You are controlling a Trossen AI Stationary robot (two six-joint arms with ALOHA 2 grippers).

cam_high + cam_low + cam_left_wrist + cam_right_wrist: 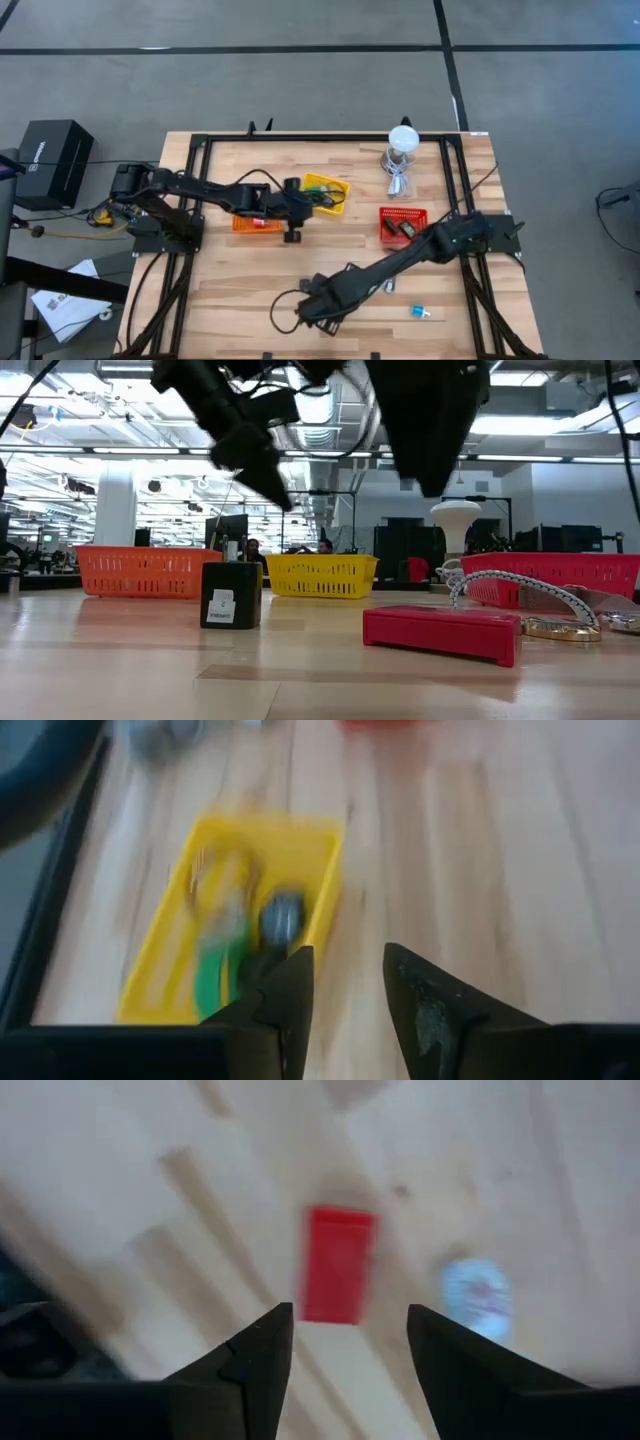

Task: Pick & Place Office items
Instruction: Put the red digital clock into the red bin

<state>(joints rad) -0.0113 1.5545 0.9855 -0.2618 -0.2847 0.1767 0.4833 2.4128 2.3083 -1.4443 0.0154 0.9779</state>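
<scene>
A red block [338, 1265] lies flat on the wooden table [250, 280], straight under my right gripper [350, 1320]. That gripper points down above the block, open, with nothing between its fingers. A small white and blue bit [477, 1295] lies beside the block. Between the orange bin [255, 224] and the yellow bin [260, 910] hangs my left gripper [348, 955], open and empty, above the table. The yellow bin holds a green tape ring [215, 970] and other small items. Beside the right gripper a small black box [232, 595] stands on the table.
A red bin [402, 222] sits right of centre, with a white round-topped stand [402, 140] and its cable at the far edge. A blue bit [418, 311] and a small pale bit [388, 287] lie near the front. A black frame borders the table.
</scene>
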